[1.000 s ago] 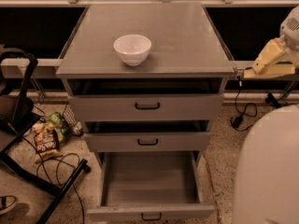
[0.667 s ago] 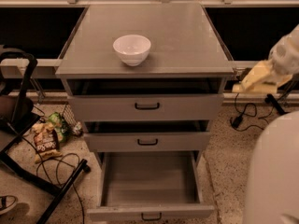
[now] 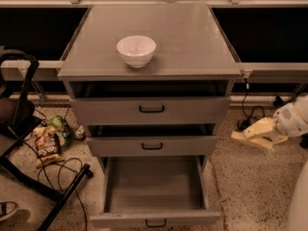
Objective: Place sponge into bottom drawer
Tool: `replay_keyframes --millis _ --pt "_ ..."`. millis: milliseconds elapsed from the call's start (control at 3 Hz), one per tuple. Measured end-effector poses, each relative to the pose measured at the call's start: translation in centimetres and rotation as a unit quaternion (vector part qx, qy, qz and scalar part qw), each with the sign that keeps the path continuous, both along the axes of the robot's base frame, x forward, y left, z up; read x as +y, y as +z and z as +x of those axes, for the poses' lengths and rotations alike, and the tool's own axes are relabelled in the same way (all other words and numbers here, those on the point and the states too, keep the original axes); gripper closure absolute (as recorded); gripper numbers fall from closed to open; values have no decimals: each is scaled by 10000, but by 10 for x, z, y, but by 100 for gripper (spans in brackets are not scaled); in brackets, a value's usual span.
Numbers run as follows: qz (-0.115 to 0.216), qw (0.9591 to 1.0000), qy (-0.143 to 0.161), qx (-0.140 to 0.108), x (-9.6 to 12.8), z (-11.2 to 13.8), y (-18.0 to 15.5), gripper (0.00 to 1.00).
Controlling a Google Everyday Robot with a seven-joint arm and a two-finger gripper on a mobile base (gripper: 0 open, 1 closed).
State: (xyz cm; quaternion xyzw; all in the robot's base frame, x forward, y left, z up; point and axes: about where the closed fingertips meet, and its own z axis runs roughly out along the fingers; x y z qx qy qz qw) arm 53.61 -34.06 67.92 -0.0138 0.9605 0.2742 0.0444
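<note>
Nearest us: bottom drawer (image 3: 154, 186), pulled out. Next: gripper (image 3: 240, 135), low to the drawer's right, apart from the cabinet (whether it holds the sponge, we cannot tell). Farthest: white bowl (image 3: 136, 50) on cabinet top (image 3: 192, 37).

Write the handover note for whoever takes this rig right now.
Gripper: low, right of the cabinet, outside the drawers, pointing toward them.
Bottom drawer: pulled open, no sponge seen inside.
Sponge: cannot be made out anywhere; only a white bowl stands on the cabinet top.
Done: drawer open.
Left: get the sponge into the bottom drawer.
</note>
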Motion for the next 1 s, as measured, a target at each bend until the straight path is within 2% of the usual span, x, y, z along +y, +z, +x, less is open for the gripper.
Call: replay_keyframes --millis 333,667,1000 --pt "566 9984 -63 -59 -2 -46 -30 100" --pt "1106 9938 -46 -114 1 -64 -54 100" --pt "1108 9938 -45 -114 1 -63 -55 100"
